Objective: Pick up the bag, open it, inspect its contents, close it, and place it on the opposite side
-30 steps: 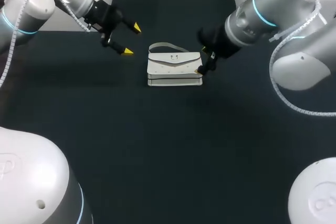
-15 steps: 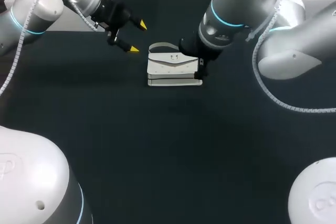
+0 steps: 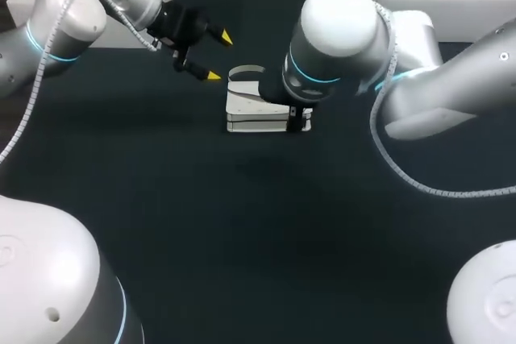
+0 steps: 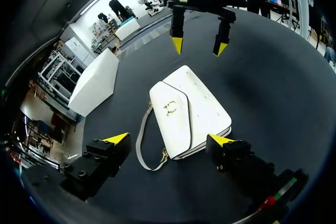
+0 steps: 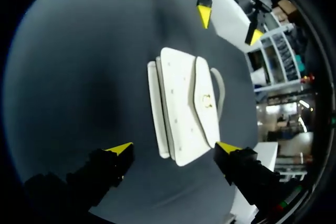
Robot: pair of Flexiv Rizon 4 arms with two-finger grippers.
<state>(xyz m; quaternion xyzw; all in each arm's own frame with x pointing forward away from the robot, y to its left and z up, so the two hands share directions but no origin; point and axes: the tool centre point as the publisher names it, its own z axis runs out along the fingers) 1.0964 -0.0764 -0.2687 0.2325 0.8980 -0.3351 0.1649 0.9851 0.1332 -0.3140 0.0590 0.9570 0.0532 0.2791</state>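
A small white bag (image 3: 250,110) lies flat on the black table (image 3: 242,223), flap shut with a gold clasp (image 4: 171,107) and a grey strap (image 4: 142,142) looped beside it. My left gripper (image 3: 218,56) hovers open just left of and behind the bag; in its own view the left gripper (image 4: 168,140) frames the bag (image 4: 191,111) ahead between its open fingers without touching. My right gripper (image 5: 174,147) is open above the bag (image 5: 184,103), with no contact. In the head view the right wrist (image 3: 318,70) hides its fingers and the bag's right half.
A white box (image 4: 94,80) stands at the table's far edge, beyond the bag's strap side. Dark tabletop stretches in front of the bag toward the arm bases (image 3: 48,279).
My right arm has swung left and now sits over the bag, covering its right part. The left gripper has drifted a little right and toward the back. The bag has not moved.
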